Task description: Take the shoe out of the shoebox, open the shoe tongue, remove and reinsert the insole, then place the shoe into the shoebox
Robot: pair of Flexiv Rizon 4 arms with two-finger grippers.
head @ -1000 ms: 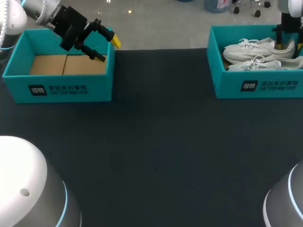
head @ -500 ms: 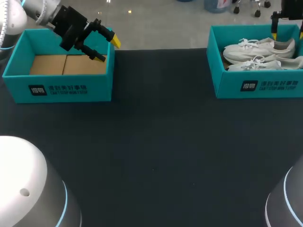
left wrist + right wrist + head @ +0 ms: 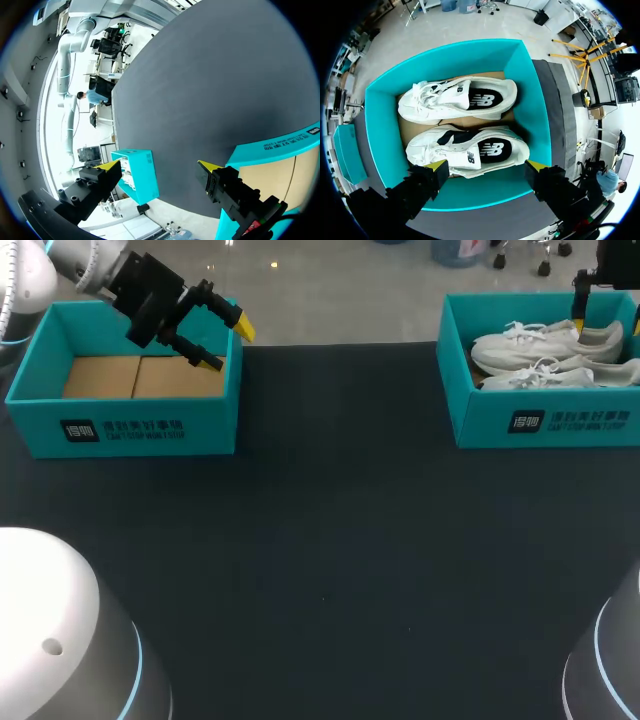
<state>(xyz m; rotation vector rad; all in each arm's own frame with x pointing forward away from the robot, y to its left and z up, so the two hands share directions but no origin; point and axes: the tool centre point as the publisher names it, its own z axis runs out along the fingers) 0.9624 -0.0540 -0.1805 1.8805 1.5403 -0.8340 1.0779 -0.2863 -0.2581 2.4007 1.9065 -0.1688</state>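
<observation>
Two white shoes lie side by side in the teal shoebox (image 3: 545, 420) at the table's back right, one (image 3: 457, 100) farther and one (image 3: 467, 150) nearer my right gripper. The right gripper (image 3: 487, 167) hangs open above this box (image 3: 530, 110), over its near wall and the nearer shoe, touching nothing. In the head view the right gripper (image 3: 607, 320) shows at the top right corner over the shoes (image 3: 545, 352). My left gripper (image 3: 228, 345) stands open and empty above the right rim of a second teal box (image 3: 120, 425) at the back left.
The left box holds only a bare cardboard floor (image 3: 140, 377). Dark table surface (image 3: 330, 560) spreads between and in front of the boxes. In the left wrist view the left box's wall (image 3: 280, 150) lies beside the left gripper (image 3: 159, 167), and the shoebox (image 3: 142, 175) stands far across the table.
My right gripper has let go of the shoe's heel, opened wider and risen out of the shoebox. The shoes stay in the box. The left arm has not moved.
</observation>
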